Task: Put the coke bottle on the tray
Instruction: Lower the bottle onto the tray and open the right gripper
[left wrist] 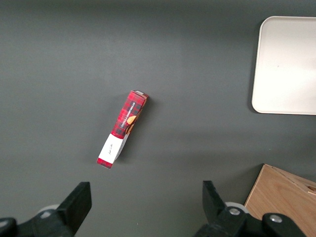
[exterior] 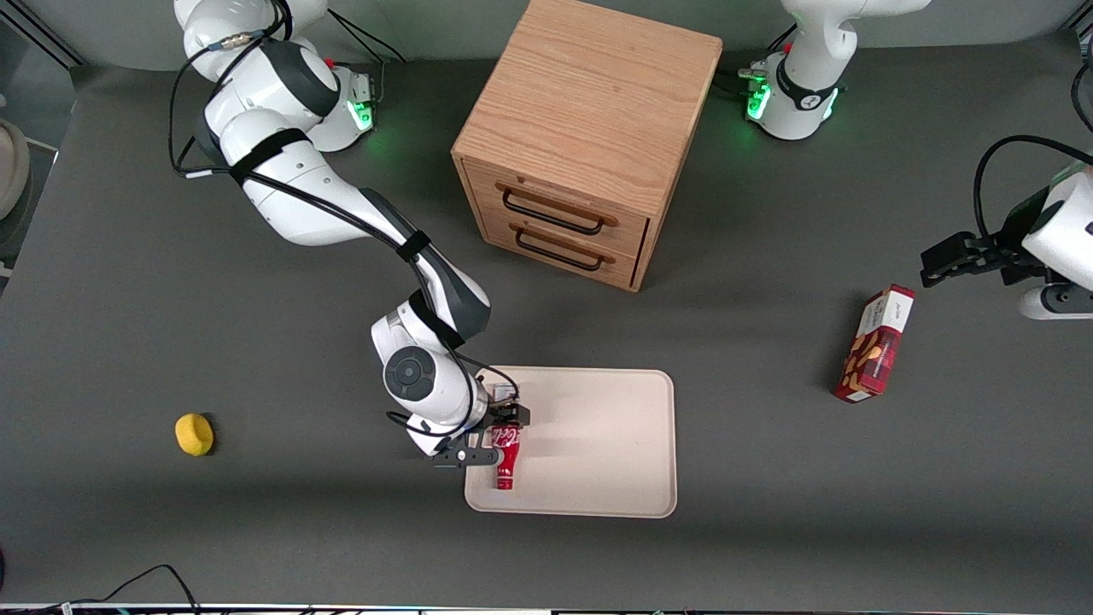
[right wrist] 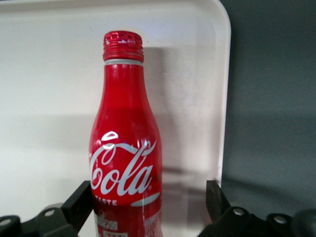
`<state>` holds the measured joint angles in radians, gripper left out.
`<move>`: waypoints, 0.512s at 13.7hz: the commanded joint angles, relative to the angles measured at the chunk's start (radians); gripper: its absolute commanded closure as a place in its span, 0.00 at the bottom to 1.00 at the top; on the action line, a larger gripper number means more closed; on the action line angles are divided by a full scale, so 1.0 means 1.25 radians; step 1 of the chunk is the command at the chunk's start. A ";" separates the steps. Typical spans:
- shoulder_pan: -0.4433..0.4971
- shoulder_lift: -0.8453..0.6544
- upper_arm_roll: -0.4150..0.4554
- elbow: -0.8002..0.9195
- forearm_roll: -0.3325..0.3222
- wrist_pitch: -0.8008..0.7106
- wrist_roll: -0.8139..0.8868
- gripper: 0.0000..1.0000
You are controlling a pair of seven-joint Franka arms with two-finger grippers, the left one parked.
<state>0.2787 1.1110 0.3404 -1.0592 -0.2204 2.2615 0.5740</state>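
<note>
The red coke bottle (exterior: 508,453) lies on the beige tray (exterior: 598,444), near the tray's edge toward the working arm's end, with its red cap pointing toward the front camera. My right gripper (exterior: 495,440) is low over the bottle's base end. In the right wrist view the bottle (right wrist: 126,148) lies on the tray (right wrist: 49,74) between my gripper's (right wrist: 148,202) spread fingers (right wrist: 81,200). One finger is close beside the bottle and the other stands well apart from it. The gripper is open.
A wooden two-drawer cabinet (exterior: 581,137) stands farther from the front camera than the tray. A red-and-white snack box (exterior: 877,343) lies toward the parked arm's end. A small yellow object (exterior: 194,433) lies toward the working arm's end. The left wrist view shows the snack box (left wrist: 122,129) and the tray's corner (left wrist: 286,64).
</note>
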 commanded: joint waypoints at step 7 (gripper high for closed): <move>0.003 -0.010 0.004 0.006 -0.021 0.011 0.021 0.00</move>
<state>0.2787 1.1106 0.3406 -1.0575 -0.2206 2.2666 0.5740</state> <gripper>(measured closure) 0.000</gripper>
